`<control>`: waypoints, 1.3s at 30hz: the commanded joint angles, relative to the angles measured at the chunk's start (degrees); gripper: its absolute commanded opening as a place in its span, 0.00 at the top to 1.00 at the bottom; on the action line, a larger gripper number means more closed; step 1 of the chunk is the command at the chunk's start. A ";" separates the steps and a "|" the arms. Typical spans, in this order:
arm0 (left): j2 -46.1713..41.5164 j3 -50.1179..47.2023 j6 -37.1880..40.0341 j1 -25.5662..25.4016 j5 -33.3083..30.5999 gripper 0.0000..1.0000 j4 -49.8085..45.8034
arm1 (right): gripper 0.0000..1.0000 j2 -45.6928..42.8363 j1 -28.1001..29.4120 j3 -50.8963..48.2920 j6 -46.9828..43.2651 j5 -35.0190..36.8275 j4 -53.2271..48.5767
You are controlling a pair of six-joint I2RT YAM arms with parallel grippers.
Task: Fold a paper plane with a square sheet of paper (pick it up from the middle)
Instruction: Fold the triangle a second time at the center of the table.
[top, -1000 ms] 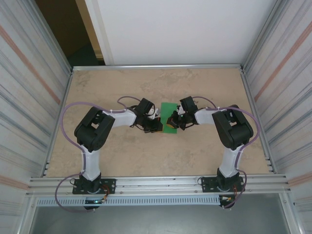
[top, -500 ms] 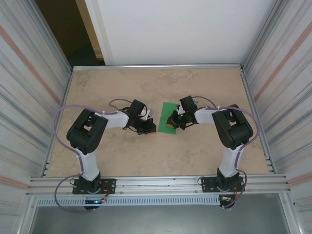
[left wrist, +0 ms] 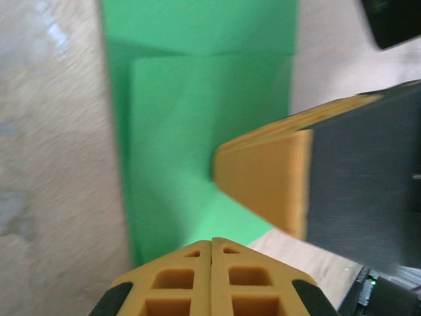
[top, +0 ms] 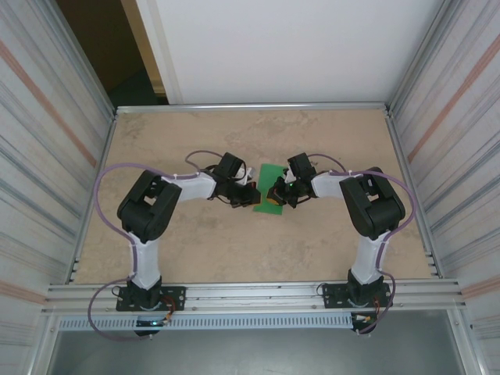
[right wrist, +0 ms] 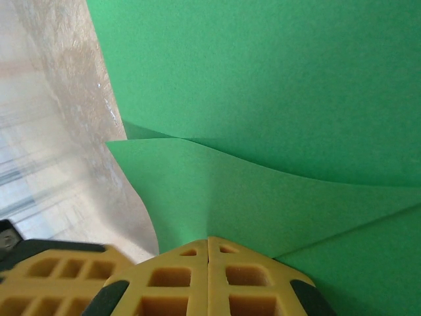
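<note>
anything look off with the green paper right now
Nothing torn or spilled. The green sheet lies partly folded on the table, but in the right wrist view one folded flap bows up with a curved edge beside the shut right gripper instead of lying creased flat.

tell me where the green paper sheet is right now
In the top view, the thin bright green paper sheet lies partly folded near the middle of the beige table, between the two arms, with both shut jaws over it.
</note>
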 commanded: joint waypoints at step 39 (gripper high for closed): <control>2.41 7.87 -0.91 1.01 -2.89 0.81 -2.83 | 0.57 -11.61 -2.27 -5.21 7.18 4.60 -1.69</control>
